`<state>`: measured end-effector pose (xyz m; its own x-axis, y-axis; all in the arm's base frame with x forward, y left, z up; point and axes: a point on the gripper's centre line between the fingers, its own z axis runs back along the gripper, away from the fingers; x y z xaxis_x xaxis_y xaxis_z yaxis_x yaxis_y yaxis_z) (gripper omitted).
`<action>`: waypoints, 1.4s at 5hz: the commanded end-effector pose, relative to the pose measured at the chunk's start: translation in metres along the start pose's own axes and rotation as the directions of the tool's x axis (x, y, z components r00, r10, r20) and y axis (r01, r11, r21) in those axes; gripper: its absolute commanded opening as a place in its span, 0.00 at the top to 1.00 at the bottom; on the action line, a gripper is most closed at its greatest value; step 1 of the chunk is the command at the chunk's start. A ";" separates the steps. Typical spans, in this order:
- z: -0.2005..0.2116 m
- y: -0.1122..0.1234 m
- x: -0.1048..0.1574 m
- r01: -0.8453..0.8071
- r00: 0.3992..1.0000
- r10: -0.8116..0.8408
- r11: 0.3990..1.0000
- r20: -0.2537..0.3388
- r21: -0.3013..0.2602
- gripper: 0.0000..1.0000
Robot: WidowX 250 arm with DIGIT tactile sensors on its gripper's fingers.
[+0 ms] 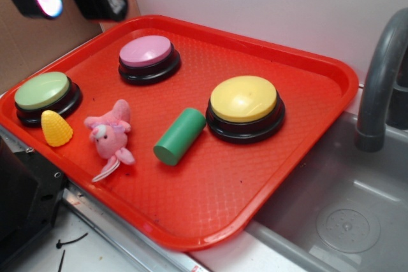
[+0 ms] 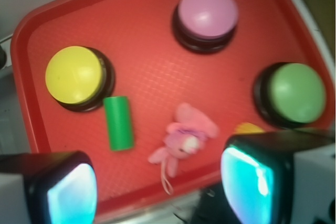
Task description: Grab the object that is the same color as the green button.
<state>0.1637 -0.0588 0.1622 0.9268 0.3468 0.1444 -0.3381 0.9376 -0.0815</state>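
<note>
Three buttons crowd the tray [image 1: 268, 211]; the green cylinder [image 1: 179, 136] lies mid-tray, touching the yellow button [image 1: 245, 107]. Fingers [image 2: 157, 187] hang apart, empty. Descending carelessly, one could strike that button or the pink bunny [image 1: 109, 137].

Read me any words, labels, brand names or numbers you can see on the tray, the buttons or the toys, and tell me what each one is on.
None: no readable text in either view.
The tray, green button, pink button, yellow button, cylinder, corn toy and bunny are all plain.
The wrist view is blurred, but shows no print either.
</note>
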 end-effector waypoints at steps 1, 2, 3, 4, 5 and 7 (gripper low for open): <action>-0.039 -0.029 0.003 0.053 0.995 -0.053 0.999 0.080 0.002 0.00; -0.065 -0.030 0.001 0.037 0.997 -0.036 0.999 0.065 -0.015 0.00; -0.093 -0.031 0.001 0.016 0.999 -0.016 1.000 0.050 0.010 0.00; -0.111 -0.038 0.003 0.078 0.997 -0.078 0.997 0.026 -0.016 0.00; -0.132 -0.042 0.006 0.076 0.997 -0.076 0.997 0.019 -0.002 0.00; -0.158 -0.033 0.006 0.057 0.997 -0.057 0.998 -0.052 0.005 0.78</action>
<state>0.2056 -0.0942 0.0144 0.9510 0.2950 0.0927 -0.2897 0.9548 -0.0666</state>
